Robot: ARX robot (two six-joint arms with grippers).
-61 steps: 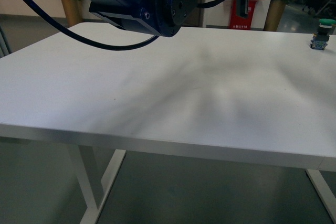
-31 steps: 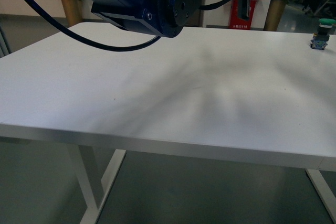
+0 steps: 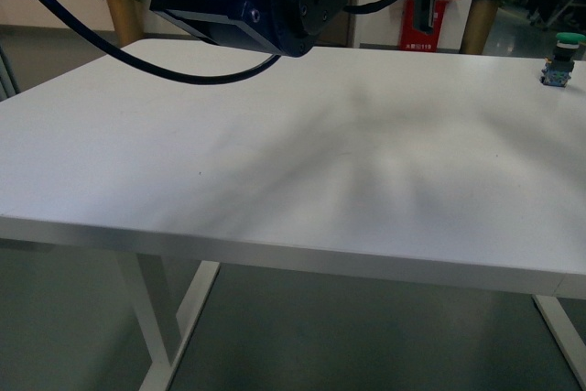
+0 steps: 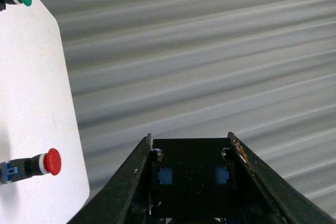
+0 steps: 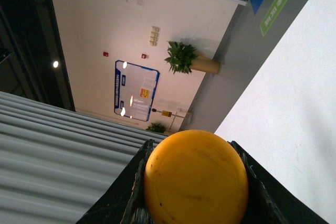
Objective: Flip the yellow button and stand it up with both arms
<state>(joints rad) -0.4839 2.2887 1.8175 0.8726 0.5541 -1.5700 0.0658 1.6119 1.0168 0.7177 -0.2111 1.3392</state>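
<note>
The white table point(image 3: 302, 144) lies well below. Our left gripper point(image 4: 189, 141) is closed on the dark block of the yellow button point(image 5: 195, 178), and our right gripper point(image 5: 190, 144) seems clenched around its cap, up in the air. We judge the flip is halfway; next, one gripper must release so the other stands it.

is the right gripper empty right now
No, the yellow-orange round-capped push-button sits gripped inside the right gripper.
</note>
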